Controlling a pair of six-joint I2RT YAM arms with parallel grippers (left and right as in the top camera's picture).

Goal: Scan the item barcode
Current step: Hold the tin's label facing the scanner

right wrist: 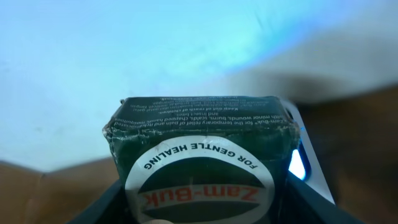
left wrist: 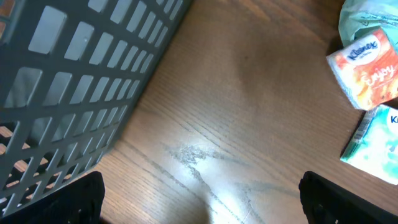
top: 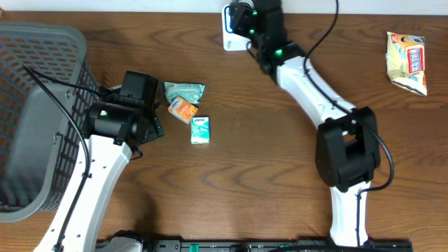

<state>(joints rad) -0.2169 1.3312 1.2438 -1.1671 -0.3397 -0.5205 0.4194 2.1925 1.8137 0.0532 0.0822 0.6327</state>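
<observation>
One green Zam-Buk box [right wrist: 199,143] is pinched by its sides in the right hand [top: 242,22], at the far edge of the bench [top: 266,175], just beside the white scanner [top: 232,42] with its blue light [right wrist: 297,165]. I judge the scanning step itself is in hand. Next, the barcode face must turn toward the scanner window and hold steady. The left hand [left wrist: 211,202] hangs spread wide over bare wood, near the grey basket [left wrist: 74,81].

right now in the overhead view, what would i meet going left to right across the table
grey plastic mesh basket → orange tissue pack → white scanner stand → yellow snack bag
</observation>
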